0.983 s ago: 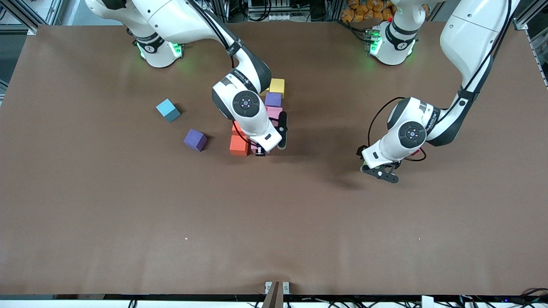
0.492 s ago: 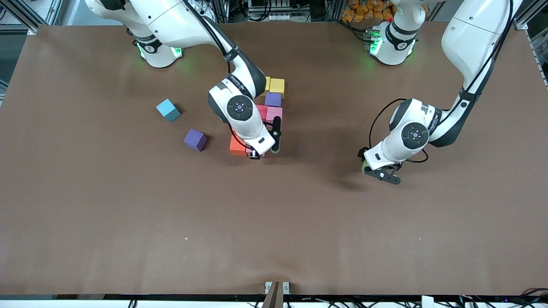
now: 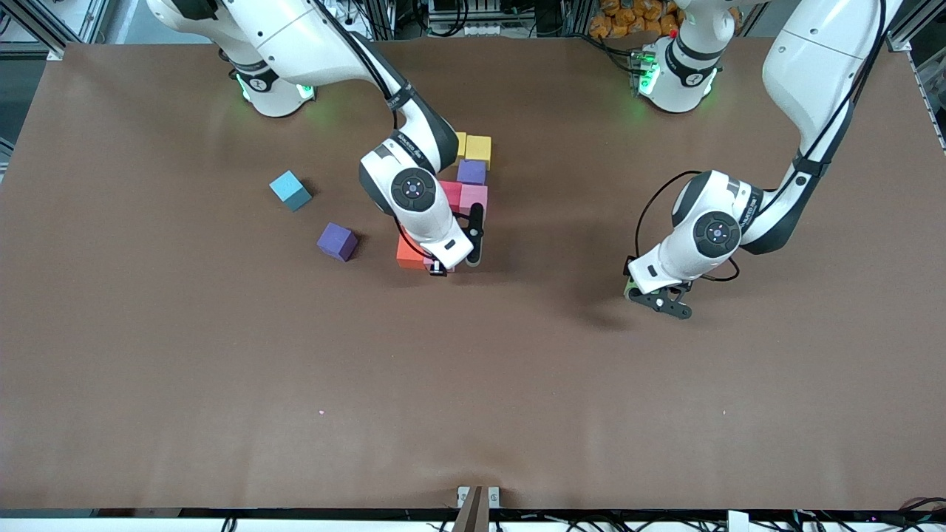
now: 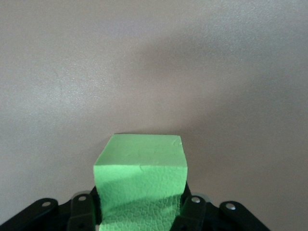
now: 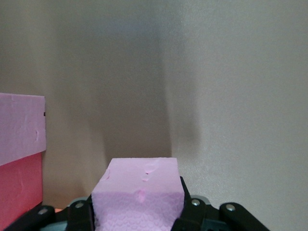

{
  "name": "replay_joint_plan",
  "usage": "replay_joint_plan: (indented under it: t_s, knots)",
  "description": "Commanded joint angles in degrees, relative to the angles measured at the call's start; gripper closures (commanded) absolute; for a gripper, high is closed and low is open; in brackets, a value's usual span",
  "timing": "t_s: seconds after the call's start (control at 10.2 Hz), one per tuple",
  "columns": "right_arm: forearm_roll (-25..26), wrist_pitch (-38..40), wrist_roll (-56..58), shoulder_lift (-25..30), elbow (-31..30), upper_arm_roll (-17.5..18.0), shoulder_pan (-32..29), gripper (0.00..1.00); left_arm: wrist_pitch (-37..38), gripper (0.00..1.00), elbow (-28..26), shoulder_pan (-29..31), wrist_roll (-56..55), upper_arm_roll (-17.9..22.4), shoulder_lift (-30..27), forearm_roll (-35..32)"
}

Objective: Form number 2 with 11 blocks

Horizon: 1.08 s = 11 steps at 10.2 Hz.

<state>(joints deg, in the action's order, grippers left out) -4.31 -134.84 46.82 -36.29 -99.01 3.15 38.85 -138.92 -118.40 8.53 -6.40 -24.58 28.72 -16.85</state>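
Brown table (image 3: 222, 369): block column (image 3: 473, 174) runs camera-to-bases, right hand (image 3: 452, 264) beside.

The green block (image 4: 139, 183) and pink block (image 5: 138, 196) look matt, foam-like, finely pebbled; the table (image 3: 473, 384) matt.

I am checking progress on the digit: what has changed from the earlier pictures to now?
The right hand, shut on a pink block, moved slightly toward the right arm's end of the table, uncovering more of the built blocks. The left hand stayed in place and shut on the green block. The cyan block and the loose purple block stayed put.
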Motion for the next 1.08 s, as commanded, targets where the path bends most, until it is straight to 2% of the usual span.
replay_joint_plan:
  t_s: [0.0,0.39,0.69,0.79,0.89,0.98]
  knots:
    - [0.3,-1.2,0.6,-0.1,-0.7,0.4,-0.5,0.47,-0.7,0.73,0.2,0.4,-5.2,-0.6,-0.2,-1.5]
    - [0.4,-3.0,0.7,-0.2,-2.4,0.5,-1.0,0.46,-0.6,0.72,2.5,-1.0,-17.5,-1.5,-0.7,-0.9]
    - [0.4,-3.9,0.8,-0.3,-2.9,0.5,-0.9,0.42,0.0,0.64,3.3,-1.0,-26.6,-4.0,-0.7,-0.6]
    - [0.4,-3.9,0.7,-0.3,-2.9,0.5,-0.9,0.31,0.0,0.64,3.3,-0.9,-30.0,-4.9,-0.7,-0.6]
    - [0.4,-3.9,0.7,-0.3,-2.9,0.5,-0.9,0.11,0.1,0.64,3.3,-0.9,-32.8,-5.6,-0.9,-0.6]
    - [0.4,-3.9,0.7,-0.3,-2.8,0.5,-0.8,0.00,0.1,0.63,3.3,-1.0,-35.7,-6.0,-1.1,-0.6]
